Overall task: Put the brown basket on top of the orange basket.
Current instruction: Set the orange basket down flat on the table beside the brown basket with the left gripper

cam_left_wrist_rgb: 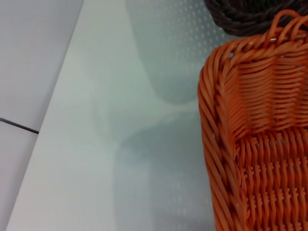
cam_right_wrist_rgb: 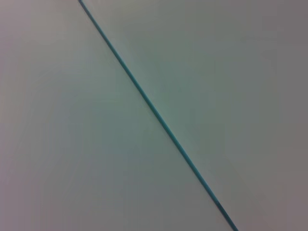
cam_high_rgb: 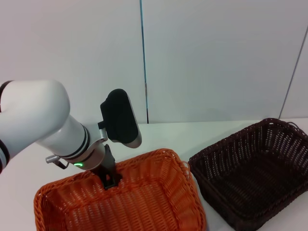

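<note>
The orange basket [cam_high_rgb: 144, 202] sits nearest, at the front of the white table [cam_high_rgb: 192, 132], a little left of centre in the head view. Its woven floor is bare and its braided rim runs all the way round.

Over the far left edge of that basket hangs the left gripper [cam_high_rgb: 110, 180]. Its dark tip reaches down past the rim, and the white arm [cam_high_rgb: 33, 120] behind it comes in from the left, with a green light showing on the wrist. Whether the jaws are wide or narrow cannot be told from any view. The left wrist view looks down on one corner of the orange basket [cam_left_wrist_rgb: 260, 144] and the table [cam_left_wrist_rgb: 120, 144] beside it, with a shadow lying across the tabletop.

To the right stands the brown basket [cam_high_rgb: 255, 173], upright on the table, just beside the orange one, their near corners almost touching. A dark sliver of the brown basket [cam_left_wrist_rgb: 245, 14] shows just past the orange loop handle [cam_left_wrist_rgb: 288, 26] in the left wrist view.

Farthest back is the pale wall [cam_high_rgb: 216, 57], with a thin blue line [cam_high_rgb: 143, 57] running down it. The right wrist view shows only that wall [cam_right_wrist_rgb: 216, 72] and blue line [cam_right_wrist_rgb: 159, 115]; the right gripper is out of sight.
</note>
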`<state>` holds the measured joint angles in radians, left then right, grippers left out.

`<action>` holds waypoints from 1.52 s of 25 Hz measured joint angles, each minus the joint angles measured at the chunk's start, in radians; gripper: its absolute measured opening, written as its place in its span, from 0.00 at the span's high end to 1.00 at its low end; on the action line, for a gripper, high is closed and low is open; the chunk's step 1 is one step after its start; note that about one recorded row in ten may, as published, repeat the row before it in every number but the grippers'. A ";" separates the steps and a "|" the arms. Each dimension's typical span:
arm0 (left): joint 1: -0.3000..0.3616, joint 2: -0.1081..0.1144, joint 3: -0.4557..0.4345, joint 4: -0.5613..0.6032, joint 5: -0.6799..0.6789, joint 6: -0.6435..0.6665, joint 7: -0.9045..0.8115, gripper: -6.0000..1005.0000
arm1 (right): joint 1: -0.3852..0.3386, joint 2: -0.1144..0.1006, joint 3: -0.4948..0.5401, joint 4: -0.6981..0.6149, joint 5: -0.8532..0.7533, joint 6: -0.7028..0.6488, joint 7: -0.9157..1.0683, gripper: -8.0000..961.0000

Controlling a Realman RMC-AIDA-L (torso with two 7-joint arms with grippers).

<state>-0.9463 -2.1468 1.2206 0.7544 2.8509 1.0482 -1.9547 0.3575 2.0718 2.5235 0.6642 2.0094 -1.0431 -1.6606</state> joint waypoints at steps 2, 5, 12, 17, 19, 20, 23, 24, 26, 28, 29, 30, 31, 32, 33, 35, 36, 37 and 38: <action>0.000 0.000 -0.002 0.002 0.001 -0.002 -0.003 0.85 | -0.001 0.000 0.000 -0.001 0.000 0.000 0.000 0.17; 0.001 -0.003 -0.003 0.008 0.001 -0.010 -0.003 0.85 | -0.002 0.000 0.000 -0.005 0.000 0.000 0.001 0.18; -0.001 -0.013 0.000 0.015 -0.006 -0.039 -0.004 0.85 | -0.003 0.001 -0.002 -0.009 0.000 0.000 0.001 0.18; -0.007 -0.015 0.001 0.014 -0.028 -0.040 -0.005 0.85 | -0.003 0.000 -0.004 -0.009 0.000 -0.007 0.001 0.18; -0.007 -0.015 0.003 0.014 -0.031 -0.041 -0.006 0.85 | -0.003 0.000 -0.004 -0.009 0.000 -0.011 0.001 0.18; -0.008 -0.015 0.003 0.014 -0.031 -0.041 -0.006 0.85 | -0.003 0.000 -0.004 -0.009 0.000 -0.012 0.001 0.18; -0.008 -0.015 0.004 0.014 -0.032 -0.041 -0.010 0.82 | -0.004 0.001 -0.004 -0.007 0.000 -0.012 0.001 0.18; -0.007 -0.015 0.005 0.014 -0.032 -0.042 -0.014 0.82 | -0.005 0.000 -0.004 -0.007 0.000 -0.012 0.001 0.18; -0.007 -0.015 0.005 0.014 -0.033 -0.041 -0.027 0.82 | -0.006 0.001 -0.004 -0.007 0.000 -0.013 0.001 0.17; -0.007 -0.015 0.005 0.014 -0.033 -0.041 -0.036 0.81 | -0.007 0.001 -0.003 -0.007 0.000 -0.014 0.001 0.17; -0.007 -0.015 0.006 0.016 -0.033 -0.041 -0.042 0.81 | -0.008 0.001 -0.003 -0.007 0.000 -0.014 0.001 0.17; -0.007 -0.015 0.006 0.016 -0.033 -0.041 -0.042 0.81 | -0.008 0.001 -0.003 -0.007 0.000 -0.015 0.001 0.17; -0.007 -0.016 0.006 0.017 -0.033 -0.041 -0.045 0.81 | -0.008 0.000 -0.003 -0.007 0.000 -0.016 0.001 0.17; -0.007 -0.016 0.006 0.018 -0.033 -0.041 -0.045 0.81 | -0.008 0.001 -0.003 -0.007 0.000 -0.017 0.001 0.17; -0.007 -0.016 0.006 0.020 -0.033 -0.041 -0.048 0.81 | -0.008 0.001 -0.003 -0.007 0.000 -0.017 0.001 0.17; -0.007 -0.016 0.006 0.023 -0.033 -0.042 -0.052 0.80 | -0.009 0.000 -0.003 -0.007 0.000 -0.017 0.001 0.17; -0.001 -0.018 0.017 0.028 -0.033 -0.063 -0.061 0.80 | -0.009 0.000 -0.003 -0.007 0.000 -0.017 0.001 0.17; -0.001 -0.018 0.017 0.028 -0.033 -0.063 -0.061 0.79 | -0.009 0.000 -0.003 -0.007 0.000 -0.017 0.002 0.17; 0.003 -0.019 0.025 0.031 -0.033 -0.075 -0.067 0.78 | -0.010 0.000 -0.003 -0.007 0.000 -0.017 0.002 0.17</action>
<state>-0.9435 -2.1656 1.2455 0.7854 2.8177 0.9732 -2.0219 0.3480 2.0723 2.5203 0.6569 2.0095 -1.0602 -1.6590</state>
